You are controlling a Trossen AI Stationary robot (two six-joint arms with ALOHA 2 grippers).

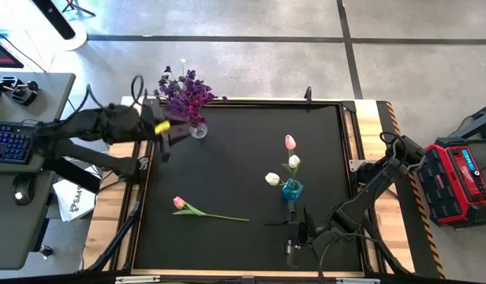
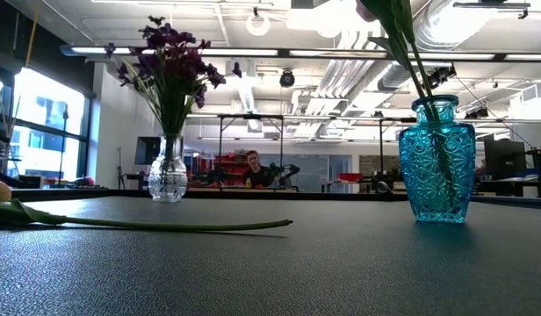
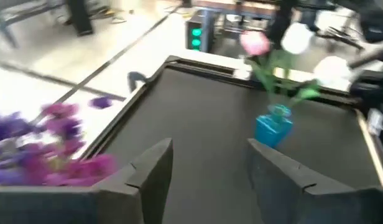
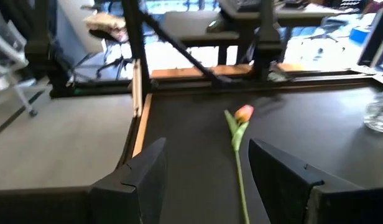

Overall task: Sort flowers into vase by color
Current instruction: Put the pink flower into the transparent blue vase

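Purple flowers (image 1: 186,93) fill the clear vase (image 1: 198,128) at the tabletop's (image 1: 235,166) far-left corner; 3 tulips (image 1: 289,143) sit in the blue vase (image 1: 291,190). 1 pink tulip (image 1: 180,204) lies near the left edge, unsorted. Left claw (image 1: 163,142) and right claw (image 1: 291,237) are both spread, empty.

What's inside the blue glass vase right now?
The blue patterned glass vase holds three tulips: one pink bud and two white buds. Their green stems enter its neck; the stem ends are blurred by the glass.
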